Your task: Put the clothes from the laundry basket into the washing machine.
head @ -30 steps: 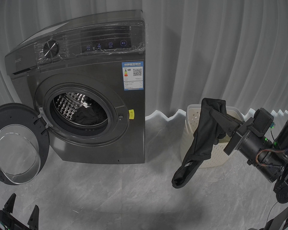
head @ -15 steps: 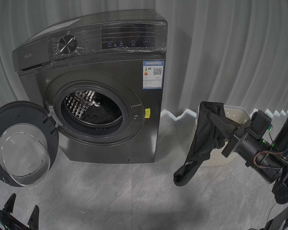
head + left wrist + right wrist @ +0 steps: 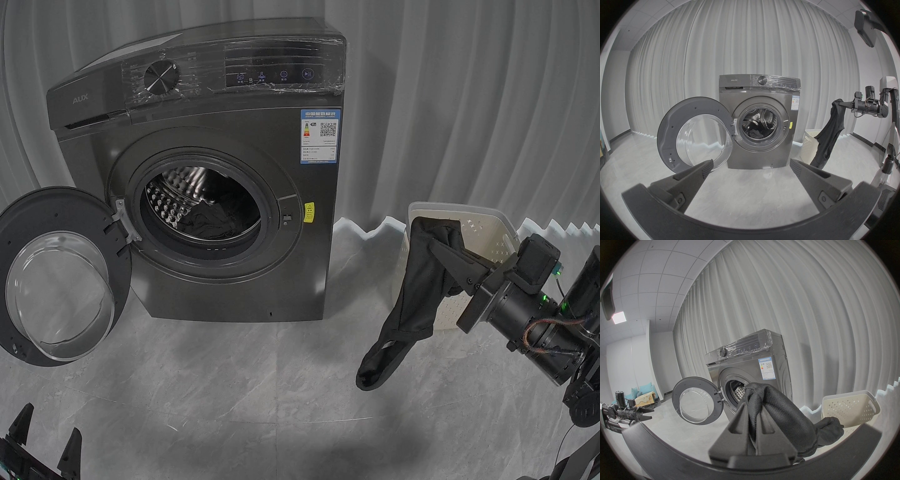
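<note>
Washing machine: blue-and-white label at upper right of front, small yellow sticker beside the open door ring. Dark clothes lie in the drum. Right gripper, arm held out level by the laundry basket, pinches a black garment that hangs down. Left gripper sits low, fingers spread, holding nothing.

All views toward washing machine

Pale pleated curtains, grey marbled floor, tiled ceiling with 1 lit panel
</note>
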Controlling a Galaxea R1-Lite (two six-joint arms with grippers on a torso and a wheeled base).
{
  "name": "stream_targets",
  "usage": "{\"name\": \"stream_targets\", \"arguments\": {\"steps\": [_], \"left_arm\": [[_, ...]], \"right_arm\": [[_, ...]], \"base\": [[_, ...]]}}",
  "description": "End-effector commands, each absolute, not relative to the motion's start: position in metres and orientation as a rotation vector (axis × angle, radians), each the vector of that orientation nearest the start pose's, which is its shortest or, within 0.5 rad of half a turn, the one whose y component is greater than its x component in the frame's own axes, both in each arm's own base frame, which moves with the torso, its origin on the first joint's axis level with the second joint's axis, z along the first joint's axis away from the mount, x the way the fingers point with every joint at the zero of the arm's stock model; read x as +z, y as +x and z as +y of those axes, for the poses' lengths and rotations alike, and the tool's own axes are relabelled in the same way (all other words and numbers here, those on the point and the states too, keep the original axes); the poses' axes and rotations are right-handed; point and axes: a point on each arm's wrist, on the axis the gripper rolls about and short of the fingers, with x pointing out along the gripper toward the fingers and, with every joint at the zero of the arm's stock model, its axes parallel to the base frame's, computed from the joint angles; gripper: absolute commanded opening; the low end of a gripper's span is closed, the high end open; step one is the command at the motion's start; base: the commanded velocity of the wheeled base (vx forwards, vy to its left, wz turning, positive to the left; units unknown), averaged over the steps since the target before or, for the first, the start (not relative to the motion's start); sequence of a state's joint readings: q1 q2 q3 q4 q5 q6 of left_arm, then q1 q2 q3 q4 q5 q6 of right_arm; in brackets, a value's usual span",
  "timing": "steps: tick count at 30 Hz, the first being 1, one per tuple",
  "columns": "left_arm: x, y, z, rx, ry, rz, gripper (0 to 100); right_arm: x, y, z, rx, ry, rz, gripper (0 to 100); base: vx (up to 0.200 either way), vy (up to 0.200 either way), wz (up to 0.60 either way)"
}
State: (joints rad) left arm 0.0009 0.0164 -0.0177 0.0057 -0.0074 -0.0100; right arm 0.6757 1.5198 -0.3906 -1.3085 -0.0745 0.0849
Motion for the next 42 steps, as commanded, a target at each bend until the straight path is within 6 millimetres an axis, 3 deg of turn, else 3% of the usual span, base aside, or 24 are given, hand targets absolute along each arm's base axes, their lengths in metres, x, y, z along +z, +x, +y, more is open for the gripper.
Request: {"name": "stream_targets", "arguments": {"steps": [1,31,42], "left_arm": [[0.0753,-0.0229,-0.0002,-0.006,-0.012,0.005,100],[0.0753,-0.0229,-0.0002,-0.006,-0.011,0.005,100],[0.0753,-0.0229,-0.0002,-0.006,-0.003,0.005,100]], "right_arm": [[0.1915,0.1797,0.1422,0.608,0.147,-0.141,0],[0.1921,0.1786,0.1431,0.614,0.149,-0.144,0],[0.1928,0.1799,0.1426,0.604,0.152,-0.146,0]], "base": [[0.0,0.0,0.0],[0.0,0.2,0.0],[0.0,0.0,0.0]]}}
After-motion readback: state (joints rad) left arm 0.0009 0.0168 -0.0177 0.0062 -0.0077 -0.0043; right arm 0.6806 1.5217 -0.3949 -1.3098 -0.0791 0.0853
